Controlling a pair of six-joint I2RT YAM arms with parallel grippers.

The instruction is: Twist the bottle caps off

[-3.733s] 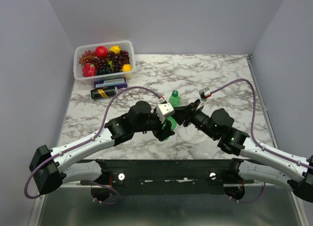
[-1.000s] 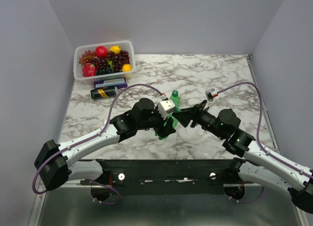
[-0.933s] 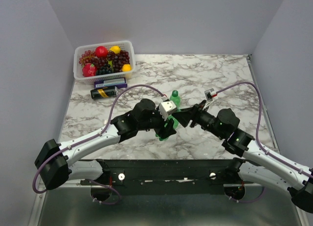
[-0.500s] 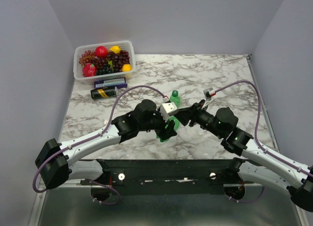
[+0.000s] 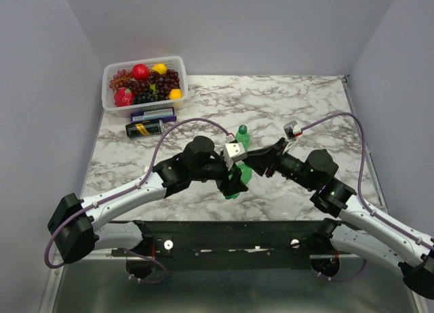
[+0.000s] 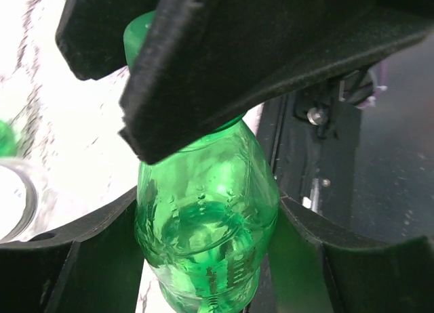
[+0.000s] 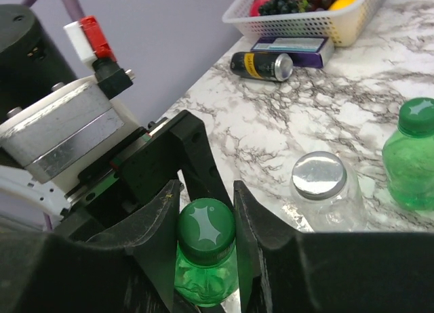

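**Two pincers, one bottle, ready for a twist**

The right pincer (image 7: 203,206) is closed on the green cap (image 7: 206,235). One finger presses on each side of it.

Just below, the left pincer (image 6: 207,215) grips the green bottle (image 6: 203,252) around its fat belly, with a finger on each side. The bottle leans over and is not standing straight. From above, it is between the two arms, at the near middle of the bench (image 5: 305,103).

The bottle is thin, see-through plastic. It looks light and a bit squashy, so a hard squeeze could dent it. It is also smooth, so it could spin in the grip when the cap turns. The belly is the best place to hold it, because it is wide and fills the pincer.

The cap is small and hard. It should be held by its round side, as it is now, and not by its flat top.

In the right wrist view, the clear bottle (image 7: 329,204) stands at 2 o'clock from the held cap, with its silvery cap (image 7: 319,172) on. Further out the same way is the second green bottle (image 7: 410,171), with its second green cap (image 7: 417,116) on too.

Far off at 1 o'clock a dark can (image 7: 261,66) lies on its side. A basket of fruit (image 7: 298,22) sits behind it.
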